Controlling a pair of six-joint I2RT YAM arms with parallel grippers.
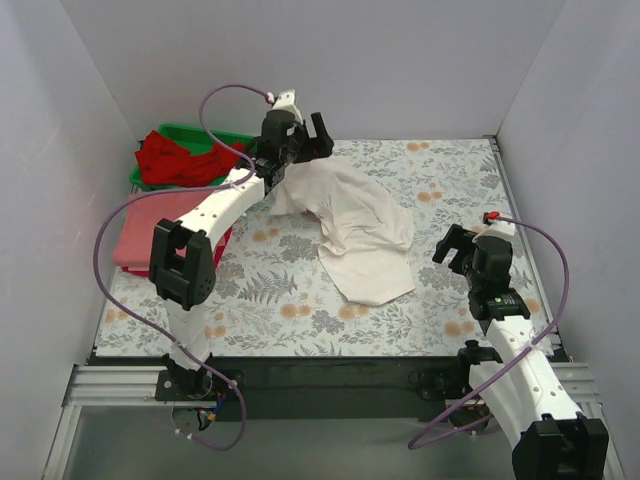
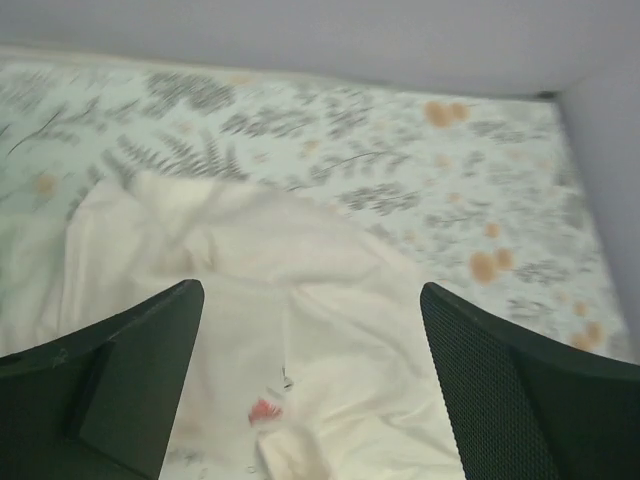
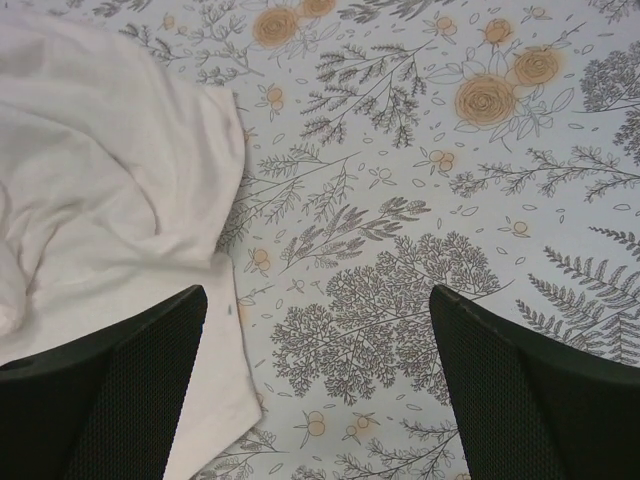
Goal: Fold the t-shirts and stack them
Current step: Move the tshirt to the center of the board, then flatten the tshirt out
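At the far left corner, a rectangular green plastic tray (image 1: 215, 133) is holding a crumpled crimson cotton t-shirt (image 1: 175, 160) that is heaping above its rim. Just in front of the tray, a flat-folded salmon-pink cotton t-shirt (image 1: 150, 228) is lying on the pale floral-printed table cover (image 1: 270, 300), with a thin strip of bright red cloth (image 1: 224, 245) peeking out along its right edge. The left gripper (image 1: 300, 135) is reaching to the far middle of the table, and in its wrist view the left gripper (image 2: 310, 295) is standing wide open with nothing between its fingers. A rumpled cream-white cotton t-shirt (image 1: 360, 225) is sprawling in a curved, unfolded heap from just beneath this gripper toward the centre of the table, its wider end spreading flat nearer the front. From the left wrist the shirt (image 2: 300, 290) is filling the space below the open jaws, creased and bunched, with a small red mark (image 2: 262, 410) showing near a seam. Farther right, the right gripper (image 1: 455, 248) is hovering near the shirt's right edge but apart from it. In the right wrist view the right gripper (image 3: 318, 295) is gaping wide and gripping nothing, the bare floral cover lying under it, while the shirt (image 3: 100, 180) is lying to its left, its edge passing beneath the left finger (image 3: 110, 390).
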